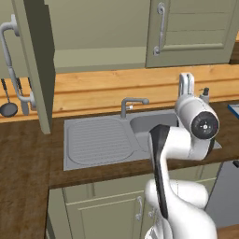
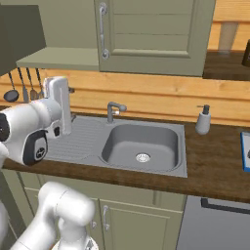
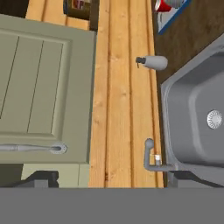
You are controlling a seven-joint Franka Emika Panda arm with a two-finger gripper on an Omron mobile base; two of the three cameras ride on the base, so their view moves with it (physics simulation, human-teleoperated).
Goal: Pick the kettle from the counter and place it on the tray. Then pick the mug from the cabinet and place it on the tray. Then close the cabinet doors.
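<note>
Presently closing cabinet doors: left door [image 1: 35, 65] open over counter [image 1: 23, 154], right door [image 2: 156, 34] shut. Mug [image 3: 164, 5] on tray [image 3: 175, 17], far right. Hand [image 2: 58, 105] state: cannot tell. Advise pushing the door's outer face steadily.

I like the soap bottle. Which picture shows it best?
The right base view: the soap bottle stands whole beside the sink. The hand view shows it small and sideways; the left base view shows just its pump top behind the arm.
</note>
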